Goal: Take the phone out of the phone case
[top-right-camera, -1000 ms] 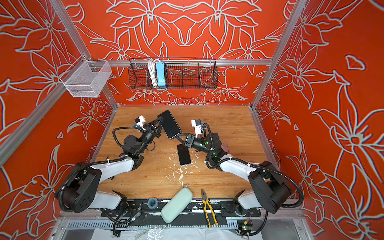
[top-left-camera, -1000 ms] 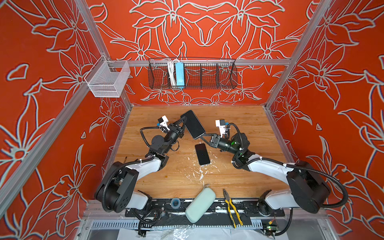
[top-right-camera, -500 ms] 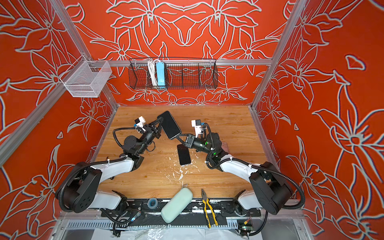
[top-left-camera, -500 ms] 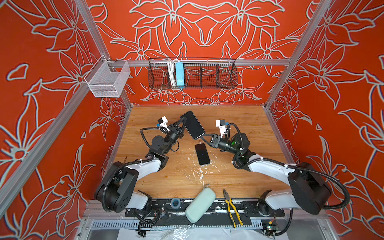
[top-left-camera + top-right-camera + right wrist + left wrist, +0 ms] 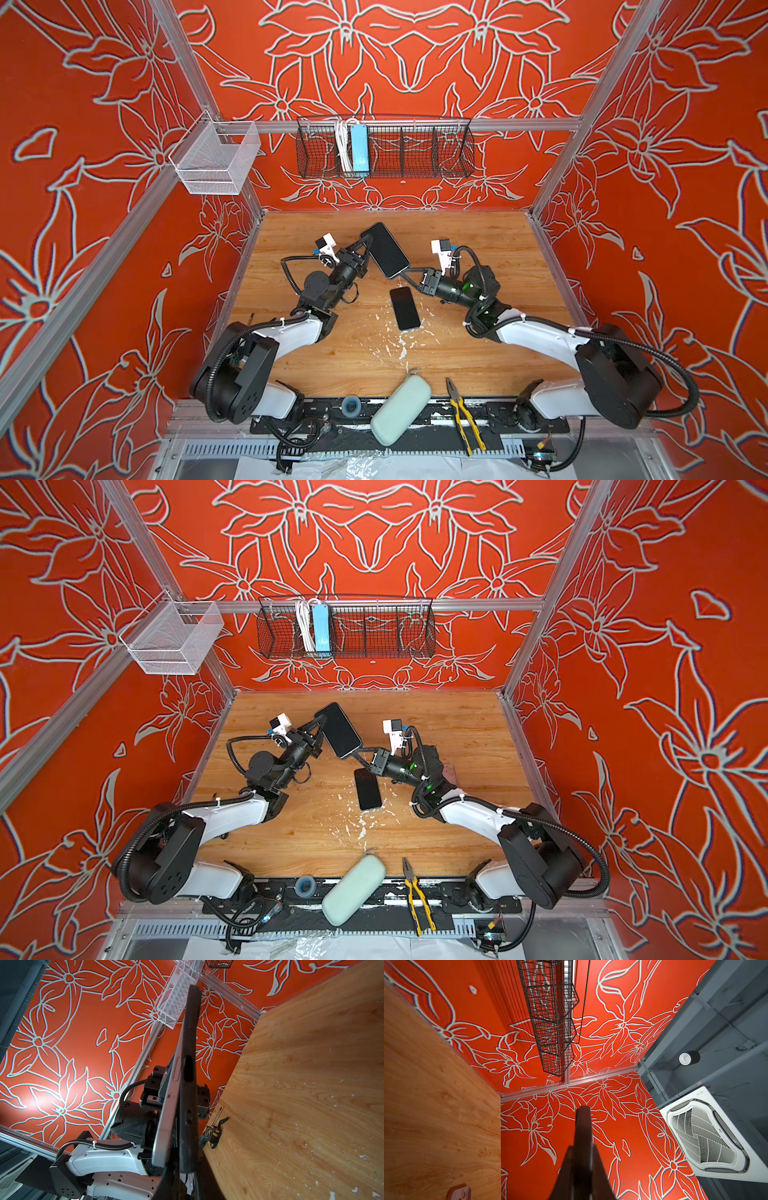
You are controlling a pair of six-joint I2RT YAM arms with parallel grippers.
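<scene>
In both top views the left end effector [image 5: 365, 249] holds the phone [image 5: 386, 249] lifted and tilted over the counter [image 5: 478, 232], clamped on its long edge. Compared with one second ago, the arms have almost not moved, but the jaws of the right end effector [image 5: 409, 272] have come together on the lower corner. I judge this as the second grip needed for pulling the two parts from each other. A second phone [image 5: 368, 789] lies flat just below. The wood has white scratches. A pale pouch [image 5: 401, 409] and pliers [image 5: 457, 399] rest at the front edge. The walls are red with flowers and carry a black wire basket [image 5: 453, 145] and a white mesh basket [image 5: 216, 162].

In the left wrist view the two fingers [image 5: 566, 1163] are tight on a dark edge. A ceiling air unit [image 5: 704, 1136] shows above.

In the right wrist view the phone case [image 5: 188, 1095] is already open from the phone's silver side at the near end, still joined at the far end. Its near end sits in the right end effector's grip.
</scene>
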